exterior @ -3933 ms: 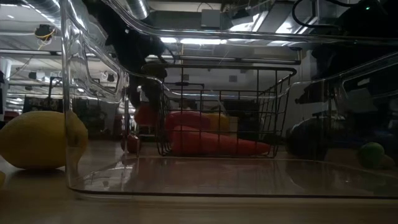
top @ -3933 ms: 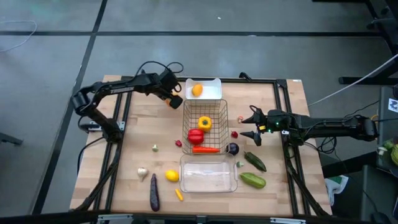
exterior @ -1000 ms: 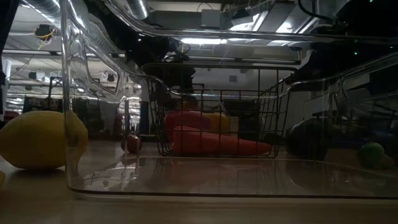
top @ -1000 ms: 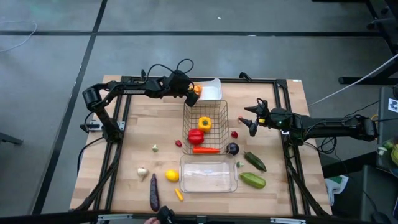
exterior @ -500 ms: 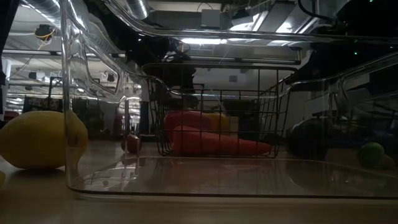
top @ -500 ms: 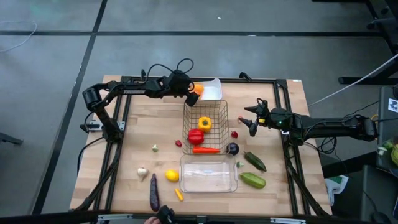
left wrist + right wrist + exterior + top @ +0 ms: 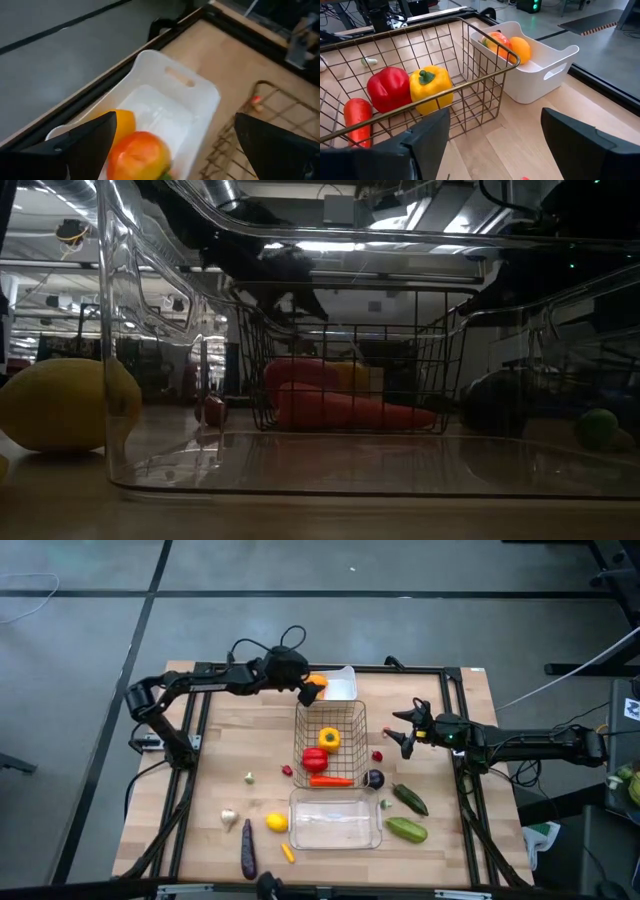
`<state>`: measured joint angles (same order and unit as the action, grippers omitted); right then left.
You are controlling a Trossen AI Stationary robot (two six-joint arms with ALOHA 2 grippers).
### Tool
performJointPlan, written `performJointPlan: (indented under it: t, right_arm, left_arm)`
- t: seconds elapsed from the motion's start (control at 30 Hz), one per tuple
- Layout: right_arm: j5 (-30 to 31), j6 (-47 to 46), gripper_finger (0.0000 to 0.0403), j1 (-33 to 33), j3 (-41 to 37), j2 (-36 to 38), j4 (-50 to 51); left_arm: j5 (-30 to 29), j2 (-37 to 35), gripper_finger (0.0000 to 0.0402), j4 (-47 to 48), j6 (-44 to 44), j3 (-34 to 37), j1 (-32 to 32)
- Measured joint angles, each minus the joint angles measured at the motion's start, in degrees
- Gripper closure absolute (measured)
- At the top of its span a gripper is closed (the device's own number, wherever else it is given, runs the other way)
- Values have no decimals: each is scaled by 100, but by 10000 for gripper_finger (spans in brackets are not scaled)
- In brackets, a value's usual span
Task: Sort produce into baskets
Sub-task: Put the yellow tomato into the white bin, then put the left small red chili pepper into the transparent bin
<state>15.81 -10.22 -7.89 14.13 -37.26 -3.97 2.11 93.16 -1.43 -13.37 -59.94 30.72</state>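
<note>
— Where is the left gripper point(image 7: 309, 690)?

— Above the near-left corner of the white tray point(image 7: 342, 687), fingers spread wide and holding nothing. A red-and-yellow fruit point(image 7: 137, 156) and an orange point(image 7: 123, 122) lie in the tray beneath it, touching.

— And the right gripper point(image 7: 402, 733)?

— Over bare wood right of the wire basket point(image 7: 330, 743), fingers apart, empty. A radish point(image 7: 377, 755) sits just beside the basket rim. The clear tray point(image 7: 335, 821) near the front edge holds nothing.
</note>
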Motion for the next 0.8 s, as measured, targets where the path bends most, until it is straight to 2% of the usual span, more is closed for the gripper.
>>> performJointPlan:
  t: [0.17,0.37,0.47,0.8]
  right_arm:
    - [-1,0,93,-1,0,0,18]
    - [-1,0,93,0,0,0,112]
    - [-2,0,93,-1,0,0,112]
    - [0,-1,93,1,0,1,110]
  left_arm:
    - [320,-287,2,456,15,-2,-11]
    - [1135,-677,2,1332,122,-4,-39]
    - [1182,-856,2,1709,35,-4,-169]
    - [1037,-1336,2,3703,1133,23,-797]
